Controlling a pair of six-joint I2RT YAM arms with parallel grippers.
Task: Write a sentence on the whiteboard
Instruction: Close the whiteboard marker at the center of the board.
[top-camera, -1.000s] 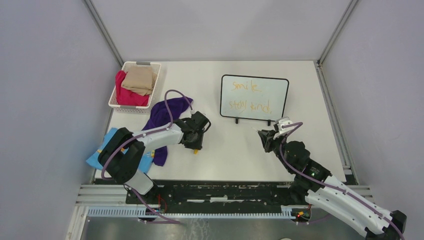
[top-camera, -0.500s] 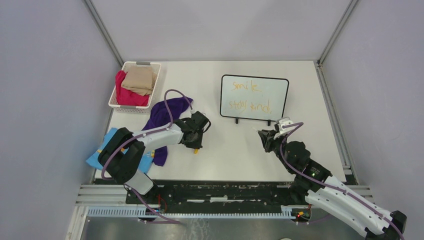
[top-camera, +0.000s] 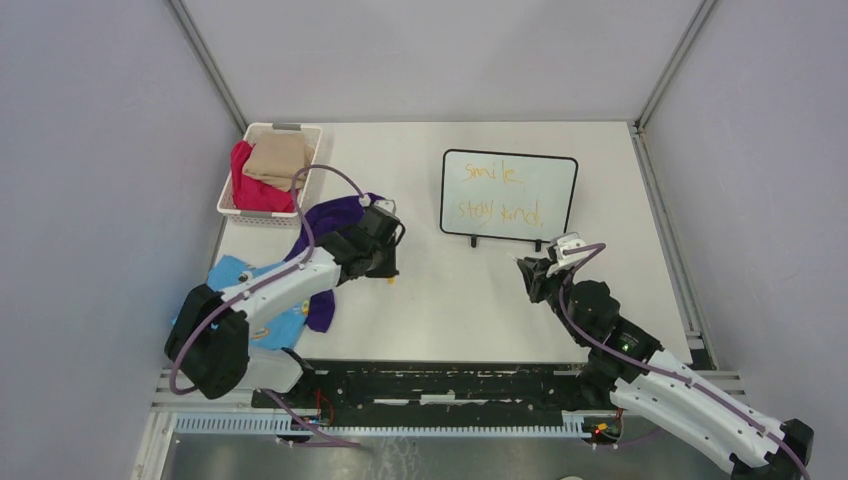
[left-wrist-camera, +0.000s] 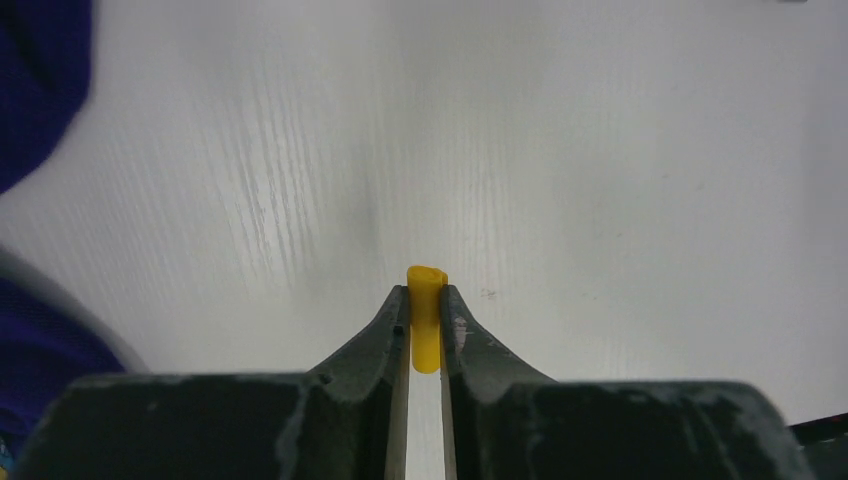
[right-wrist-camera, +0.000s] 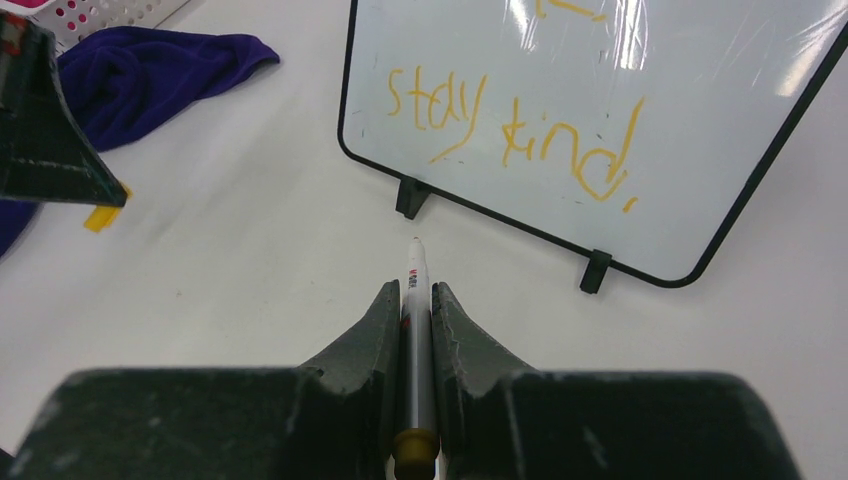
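The whiteboard (top-camera: 509, 195) stands on two black feet at the table's back right; it also shows in the right wrist view (right-wrist-camera: 600, 120). The orange sentence (top-camera: 498, 192) reads "smile" above "stay kind"; the right wrist view shows only "stay kind" (right-wrist-camera: 510, 135). My right gripper (top-camera: 524, 268) is shut on a white marker (right-wrist-camera: 417, 330), tip pointing at the board's foot, a little in front of it. My left gripper (top-camera: 386, 274) is shut on a small yellow marker cap (left-wrist-camera: 424, 315) above the table, left of the board; the cap also shows in the right wrist view (right-wrist-camera: 103, 216).
A purple cloth (top-camera: 325, 232) lies under the left arm, also in the right wrist view (right-wrist-camera: 150, 70). A white basket (top-camera: 232, 196) with red and tan cloths sits at the back left. A blue cloth (top-camera: 222, 275) lies at the front left.
My left arm has risen and moved a little back with the yellow cap, its gripper now nearer the purple cloth. The right arm and the board have not moved.
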